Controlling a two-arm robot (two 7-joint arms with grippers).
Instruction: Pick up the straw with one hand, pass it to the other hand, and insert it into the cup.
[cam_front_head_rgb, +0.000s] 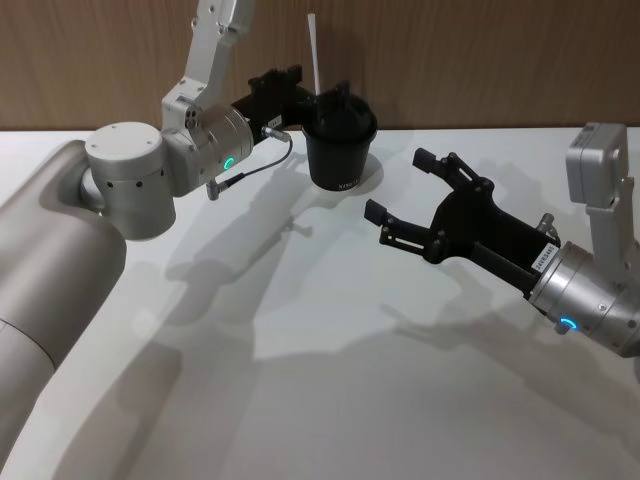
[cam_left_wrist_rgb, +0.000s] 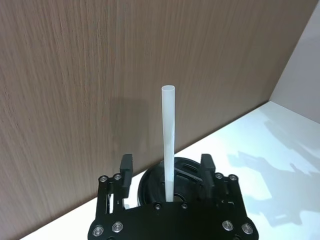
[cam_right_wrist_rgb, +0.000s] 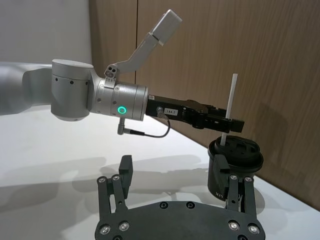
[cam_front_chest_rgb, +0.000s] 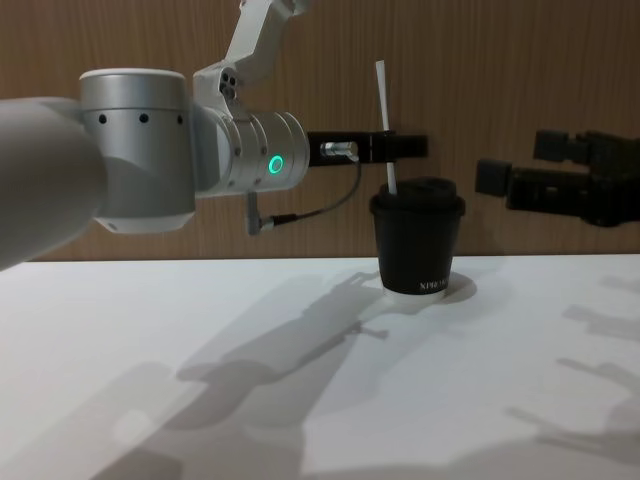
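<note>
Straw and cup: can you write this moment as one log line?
straw: upright, tip at cup lid | left claw: open around straw | right claw: open, beside cup

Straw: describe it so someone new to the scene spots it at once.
Start at the wood wall behind the white table, then find the black cup in front of it. The straw stands nearly upright with its lower end at the cup's lid, between the fingers of the left gripper. It is the one thin white stick among black parts.
</note>
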